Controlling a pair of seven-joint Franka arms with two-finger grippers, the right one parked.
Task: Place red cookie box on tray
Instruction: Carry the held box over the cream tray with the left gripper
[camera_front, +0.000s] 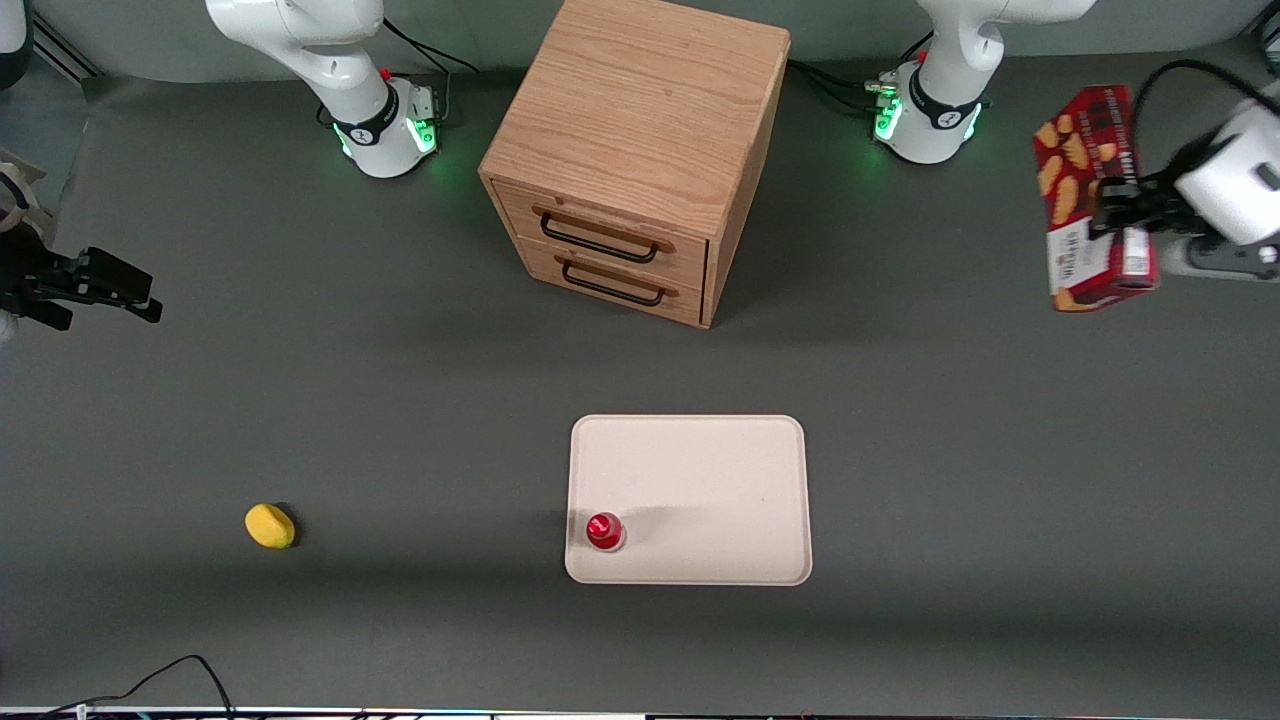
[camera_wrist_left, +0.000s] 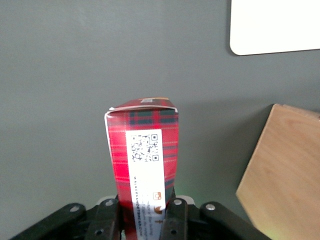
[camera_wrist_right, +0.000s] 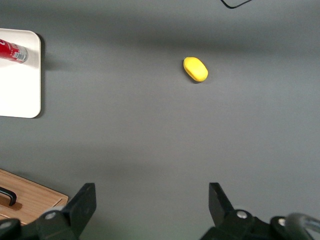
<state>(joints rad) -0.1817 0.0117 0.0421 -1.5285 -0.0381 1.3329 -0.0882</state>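
Observation:
The red cookie box (camera_front: 1090, 200) is long, dark red with cookie pictures and a white label. It hangs in the air at the working arm's end of the table, held by my left gripper (camera_front: 1115, 205), which is shut on it. In the left wrist view the box (camera_wrist_left: 142, 160) sticks out between the fingers (camera_wrist_left: 175, 220), plaid end up, well above the table. The cream-white tray (camera_front: 720, 480) lies flat near the front of the table, nearer the front camera than the drawer cabinet. A corner of the tray shows in the left wrist view (camera_wrist_left: 275, 25).
A small red-capped bottle (camera_front: 604, 531) stands on a corner of the tray. A wooden two-drawer cabinet (camera_front: 640, 150) stands mid-table, farther from the front camera than the tray. A yellow lemon-like object (camera_front: 269, 526) lies toward the parked arm's end.

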